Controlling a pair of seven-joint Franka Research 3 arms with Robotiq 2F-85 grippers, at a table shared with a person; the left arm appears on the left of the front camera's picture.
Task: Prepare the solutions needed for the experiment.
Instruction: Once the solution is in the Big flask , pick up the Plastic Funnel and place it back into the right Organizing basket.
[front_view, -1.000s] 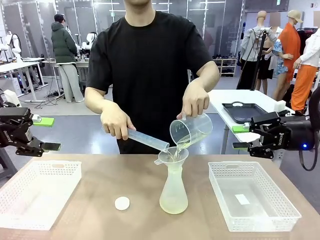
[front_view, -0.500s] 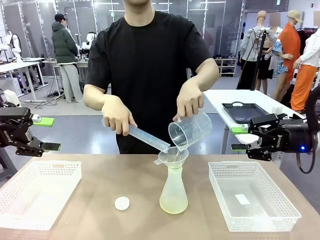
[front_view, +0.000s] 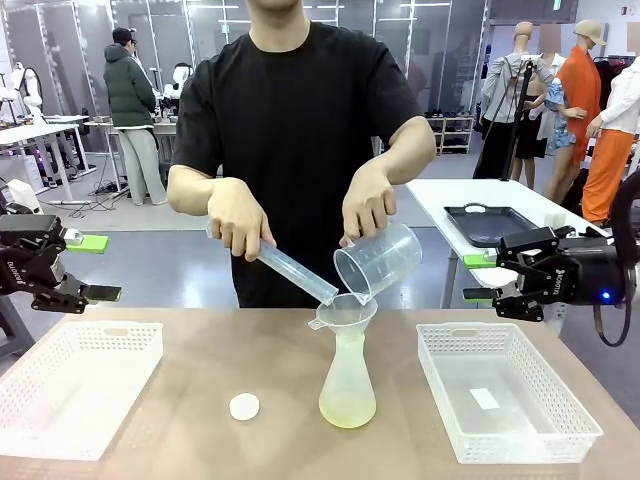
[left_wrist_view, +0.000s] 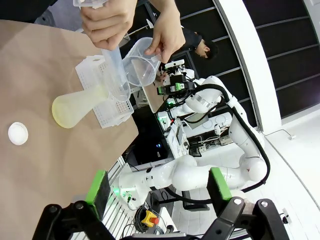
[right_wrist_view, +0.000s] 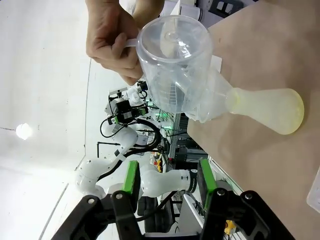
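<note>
1. Left jaws: released, spread wide, empty, just off the left edge of the desk (front_view: 215, 355). Right jaws: released, partly spread, empty, off the right edge.
2. Judged step: the person pours. 1 hand (front_view: 368, 205) tips the beaker (front_view: 378, 262) and the other hand (front_view: 238, 220) tips the cylinder (front_view: 290, 272), both mouths over the funnel (front_view: 343, 312).
3. The funnel sits in the flask (front_view: 347, 370), which stands mid-desk toward the near edge. The solution (front_view: 347, 408) is a shallow yellow-green layer at its base.
4. Pour well: keep both mouths inside the funnel rim, tilt slowly, drain fully, and avoid nudging the funnel, since the flask looks narrow-necked and could tip.
5. Do not bring either arm over the desk during pouring.
6. The cap (front_view: 244, 406) lies left of the flask, ready for closing.
</note>
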